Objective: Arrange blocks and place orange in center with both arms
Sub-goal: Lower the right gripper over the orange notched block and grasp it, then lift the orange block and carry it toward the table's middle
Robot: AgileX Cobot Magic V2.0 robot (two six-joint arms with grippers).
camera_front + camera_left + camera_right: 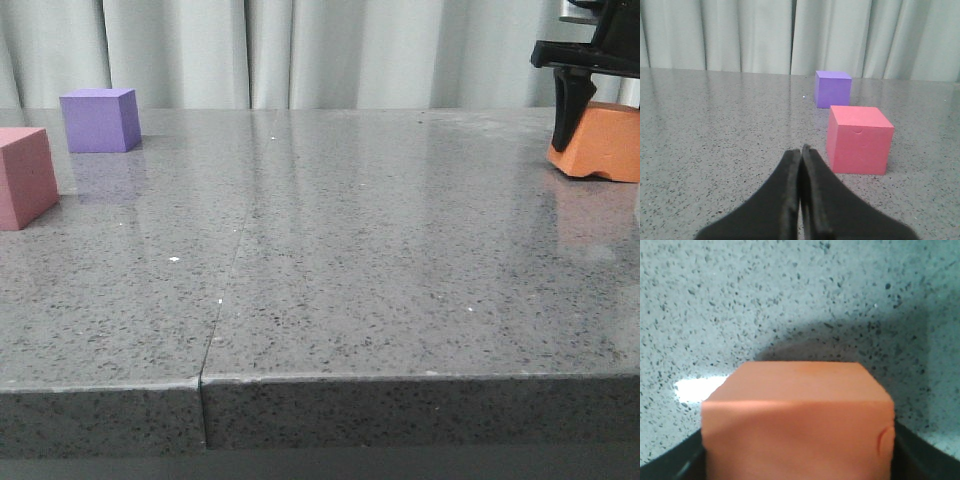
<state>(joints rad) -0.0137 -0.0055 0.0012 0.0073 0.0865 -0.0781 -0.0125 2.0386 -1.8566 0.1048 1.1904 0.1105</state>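
Centre of table (400, 250): bare speckled stone from the near edge to the curtain (330, 50); nothing stands on it.
Far left: purple cube (99, 119) near the back edge, pink-red cube (24, 177) nearer the camera and partly cut off by the frame; a gap of bare table lies between them.
Left gripper (801, 150): fingers pressed together, low over the table, with the pink-red cube just ahead to one side and the purple cube beyond it; the ground on the other side is bare.
Far right: orange block (598, 140), resting on the table, gripped between the right gripper's fingers (572, 100).
Back: the curtain closes off the table's rear edge.
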